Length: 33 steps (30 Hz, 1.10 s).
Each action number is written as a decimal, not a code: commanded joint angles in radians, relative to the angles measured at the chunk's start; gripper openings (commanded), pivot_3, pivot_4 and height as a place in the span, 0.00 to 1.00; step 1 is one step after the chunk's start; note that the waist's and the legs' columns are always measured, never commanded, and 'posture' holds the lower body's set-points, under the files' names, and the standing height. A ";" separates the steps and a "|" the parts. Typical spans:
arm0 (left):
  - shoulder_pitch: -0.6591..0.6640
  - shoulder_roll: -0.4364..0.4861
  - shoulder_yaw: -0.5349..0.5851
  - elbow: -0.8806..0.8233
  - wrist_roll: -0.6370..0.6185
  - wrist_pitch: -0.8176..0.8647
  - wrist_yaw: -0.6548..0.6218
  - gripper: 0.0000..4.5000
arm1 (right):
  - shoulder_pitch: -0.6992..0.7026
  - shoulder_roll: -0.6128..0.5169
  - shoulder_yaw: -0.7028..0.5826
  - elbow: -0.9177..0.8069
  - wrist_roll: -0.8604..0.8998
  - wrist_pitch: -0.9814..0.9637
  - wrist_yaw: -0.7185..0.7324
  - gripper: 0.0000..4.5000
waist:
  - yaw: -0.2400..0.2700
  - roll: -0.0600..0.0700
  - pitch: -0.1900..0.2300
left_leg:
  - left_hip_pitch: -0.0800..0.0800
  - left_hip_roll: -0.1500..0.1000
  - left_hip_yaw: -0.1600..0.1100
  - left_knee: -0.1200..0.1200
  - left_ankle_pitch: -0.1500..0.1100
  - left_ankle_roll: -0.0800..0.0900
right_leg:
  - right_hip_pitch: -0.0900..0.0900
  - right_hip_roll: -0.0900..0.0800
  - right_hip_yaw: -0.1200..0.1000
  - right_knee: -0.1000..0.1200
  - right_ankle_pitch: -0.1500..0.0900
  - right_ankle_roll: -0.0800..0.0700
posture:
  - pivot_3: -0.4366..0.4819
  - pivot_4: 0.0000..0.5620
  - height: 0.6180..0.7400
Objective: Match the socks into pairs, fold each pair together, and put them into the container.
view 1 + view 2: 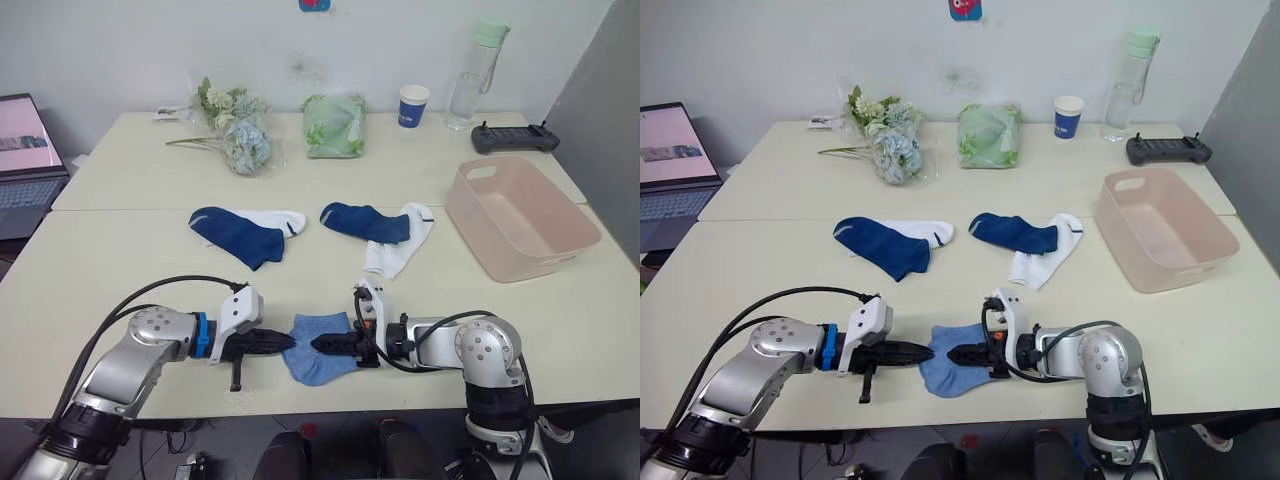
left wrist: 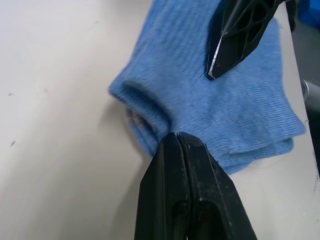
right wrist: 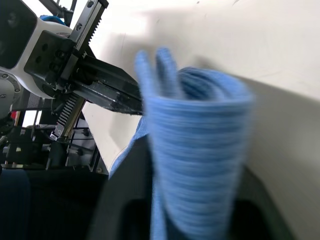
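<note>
We have the light blue socks point(image 1: 318, 348) at the table's near edge; our right gripper point(image 1: 322, 344) pinches a fold, our left gripper point(image 2: 178, 137) is closed, empty, touching the cuff (keep layers aligned while folding)

Head eyes look down — wrists close on sock point(image 2: 210, 100)

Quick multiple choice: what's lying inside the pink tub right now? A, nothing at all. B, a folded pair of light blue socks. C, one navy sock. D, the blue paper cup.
A: the pink tub shows only its bare floor, while the light blue socks lie on the table between the left gripper and the right gripper.
</note>
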<state>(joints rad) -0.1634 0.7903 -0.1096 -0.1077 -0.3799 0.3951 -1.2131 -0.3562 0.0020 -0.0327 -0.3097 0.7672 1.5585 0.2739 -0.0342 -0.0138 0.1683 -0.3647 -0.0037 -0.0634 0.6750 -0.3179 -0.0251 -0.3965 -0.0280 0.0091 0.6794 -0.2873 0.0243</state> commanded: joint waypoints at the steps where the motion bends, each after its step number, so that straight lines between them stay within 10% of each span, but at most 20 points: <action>1: -0.048 -0.004 0.103 -0.032 -0.113 0.090 0.017 0.00 | 0.011 -0.010 -0.068 -0.096 0.027 0.011 -0.003 0.01 | 0.001 0.000 0.000 | -0.001 0.000 0.000 0.000 0.000 0.000 | -0.001 0.000 0.000 0.000 0.000 0.000 | 0.48 0.27 1.00; 9: -0.367 -0.121 0.159 -0.055 -0.214 0.225 0.163 0.13 | 0.068 -0.217 -0.106 -0.349 0.060 -0.127 0.082 0.00 | 0.008 -0.002 0.002 | -0.002 -0.004 0.001 0.001 0.000 0.000 | 0.000 -0.002 0.001 -0.001 0.000 0.001 | 0.48 0.27 1.00; 21: -0.664 -0.267 -0.005 0.077 -0.226 0.223 -0.005 0.99 | 0.133 -0.427 -0.298 -0.540 0.101 -0.325 0.077 0.00 | 0.001 -0.004 0.003 | -0.001 -0.002 0.005 0.001 0.000 0.000 | -0.001 0.000 0.005 0.000 -0.001 0.003 | 0.48 0.27 1.00; 27: -0.712 -0.326 -0.048 0.162 -0.184 0.162 -0.048 1.00 | 0.134 -0.721 -0.598 -0.459 0.056 -0.409 0.119 0.00 | 0.010 -0.003 0.004 | -0.001 -0.006 0.008 0.003 0.000 0.000 | 0.001 0.000 0.006 -0.002 -0.001 0.003 | 0.48 0.27 1.00; 33: -0.715 -0.329 -0.046 0.152 -0.180 0.165 -0.069 1.00 | 0.225 -1.009 -0.464 -0.252 -0.345 -0.793 0.172 0.00 | 0.005 -0.004 0.006 | -0.001 -0.004 0.009 0.001 0.000 0.000 | 0.001 0.002 0.007 -0.004 -0.001 0.003 | 0.48 0.27 1.00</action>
<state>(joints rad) -0.8576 0.4592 -0.1599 0.0771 -0.5541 0.5671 -1.2733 -0.1284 -0.9716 -0.5323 -0.6037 0.5582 0.9123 0.4372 -0.0287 -0.0177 0.1739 -0.3658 -0.0076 -0.0529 0.6764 -0.3180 -0.0247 -0.3951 -0.0262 0.0165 0.6759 -0.2883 0.0273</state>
